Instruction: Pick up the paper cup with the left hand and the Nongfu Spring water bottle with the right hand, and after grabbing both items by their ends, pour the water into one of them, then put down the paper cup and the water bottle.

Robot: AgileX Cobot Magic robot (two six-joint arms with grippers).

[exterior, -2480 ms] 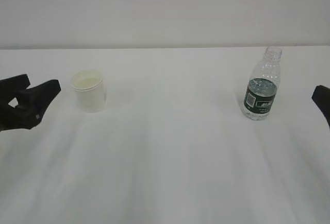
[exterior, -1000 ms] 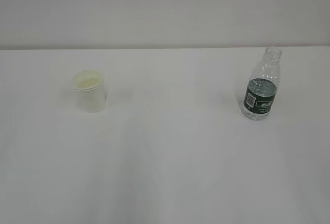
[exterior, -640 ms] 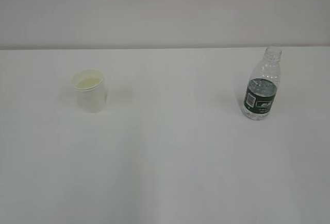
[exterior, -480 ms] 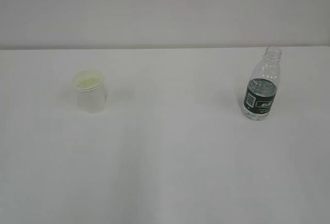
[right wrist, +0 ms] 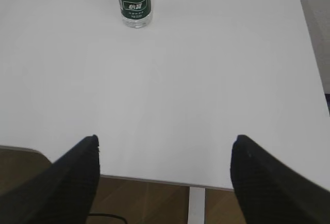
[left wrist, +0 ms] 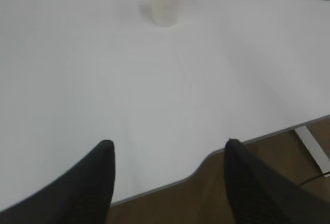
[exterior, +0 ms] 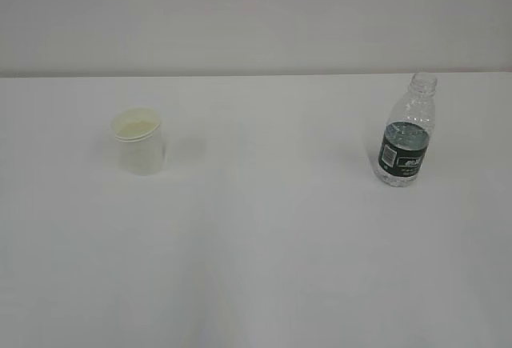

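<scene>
The white paper cup (exterior: 139, 141) stands upright on the left of the white table (exterior: 264, 228); the left wrist view shows the cup (left wrist: 166, 1) far ahead at the top. The C'estbon water bottle (exterior: 408, 131), clear with a dark green label and no cap, stands upright on the right, and the bottle (right wrist: 133, 1) sits at the top of the right wrist view. My left gripper (left wrist: 168, 144) is open and empty, drawn back over the table's near edge. My right gripper (right wrist: 165, 140) hangs open and empty over that edge too. Neither arm shows in the exterior view.
The table's near edge (left wrist: 154, 185) has a curved notch, with brown floor (left wrist: 206, 198) below it. A white table leg (right wrist: 196, 206) and a dark cable (right wrist: 108, 216) lie under the edge. A pale wall (exterior: 256, 12) stands behind the table.
Both grippers, seen at the left and right edges of the exterior view earliest, have left that view. Cup and bottle have not moved.
</scene>
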